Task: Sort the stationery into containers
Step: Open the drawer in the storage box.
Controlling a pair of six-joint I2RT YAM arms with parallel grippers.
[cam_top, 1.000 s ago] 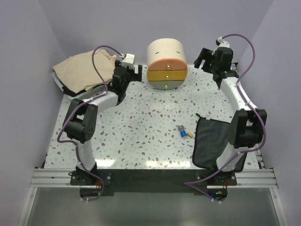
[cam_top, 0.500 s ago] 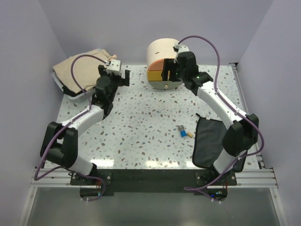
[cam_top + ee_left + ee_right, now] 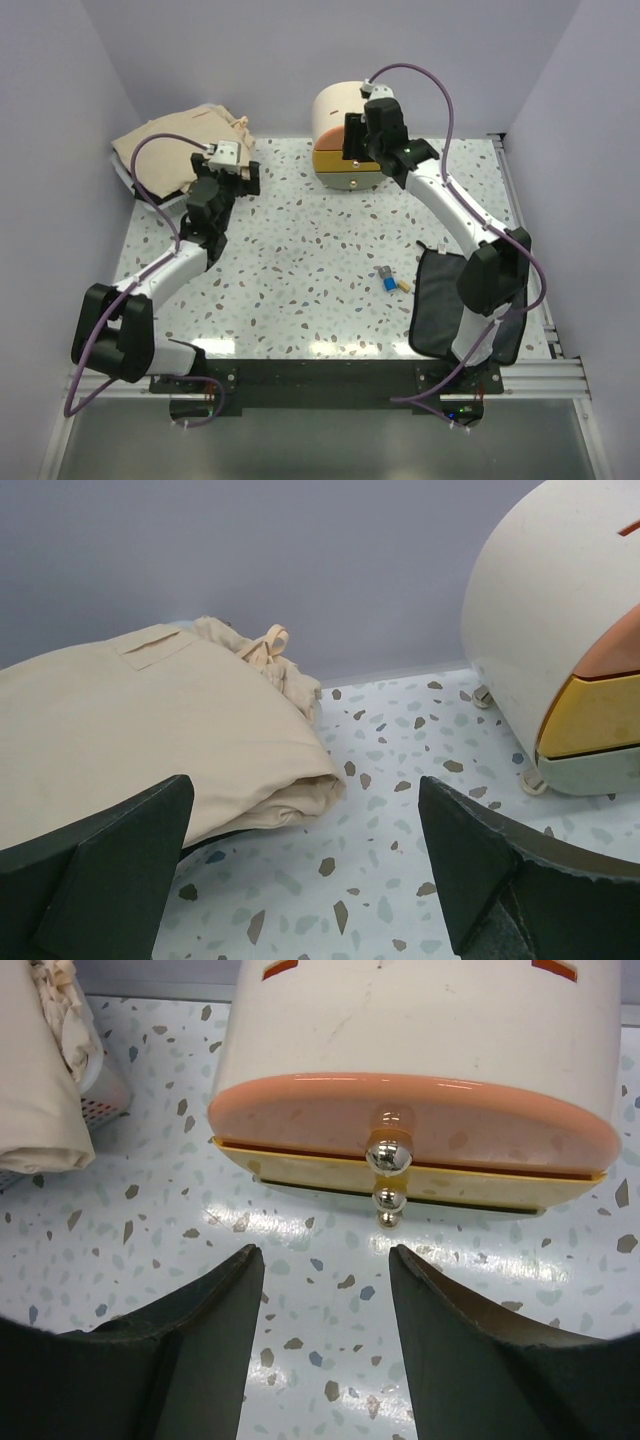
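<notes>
**Right jaws lined up on the drawer knob, loose pieces waiting near the pouch**

Nearest the arm bases, at about 4 o'clock, the black pouch (image 3: pixel 447 302) lies flat on the desk (image 3: pixel 300 260). Just beside its left edge sit the small blue and yellow pieces (image 3: pixel 392 281), touched by neither arm.

The main risk lies at the far end. The top knob (image 3: pixel 388 1154) is small, round and shiny, so the right jaws could slide off it as they close. A second knob (image 3: pixel 387 1198) sits right beneath it, and a low approach might catch both or the wrong one. The drawers look shut, and a pull could drag the whole box along the desk, since nothing braces it.

The right arm (image 3: pixel 440 195) reaches long from 5 o'clock up to 12 o'clock, wrist bent down over the front of the cream box (image 3: pixel 338 108). Its jaws are partly open and empty, the fingers (image 3: pixel 180 1360) standing either side of the knobs and short of the orange drawer (image 3: pixel 300 1110).

The left arm (image 3: pixel 185 255) stretches toward 10 o'clock, well above the desk. Its jaws are also apart and hold nothing. They face the gap between the beige cloth bag (image 3: pixel 130 710) and the box.
</notes>
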